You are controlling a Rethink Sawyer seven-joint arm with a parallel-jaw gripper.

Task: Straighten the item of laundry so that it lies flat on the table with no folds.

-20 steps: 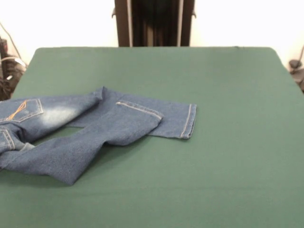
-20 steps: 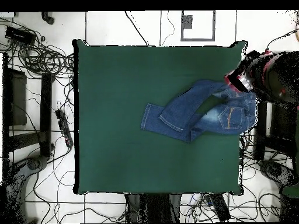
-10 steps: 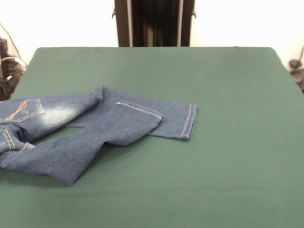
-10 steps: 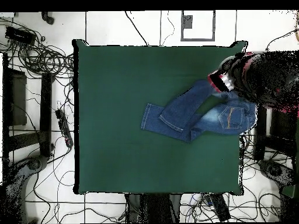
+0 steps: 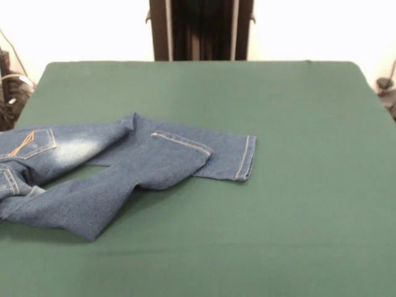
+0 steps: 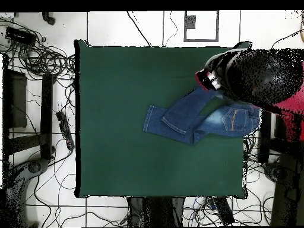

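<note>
A small pair of blue jeans (image 5: 117, 167) is seen crumpled on the green surface (image 5: 297, 185), legs crossed (one cuff folded over). The step in hand is judged the approach: an arm (image 6: 255, 74) is seen above the waistband end, the state of its fingers not discernible; the overlapping leg would next need drawing clear.

The front camera sits well above one long edge of the table (image 5: 291, 216), looking down at the green surface at a steep slant, so the nearest strip is cut off. The overhead camera hangs high above, looking straight down, taking in the whole table (image 6: 119, 160) and the surrounding floor (cables included). Both views share the tabletop and the jeans (image 5: 124, 164) (image 6: 184, 116), turned half round between them.
</note>
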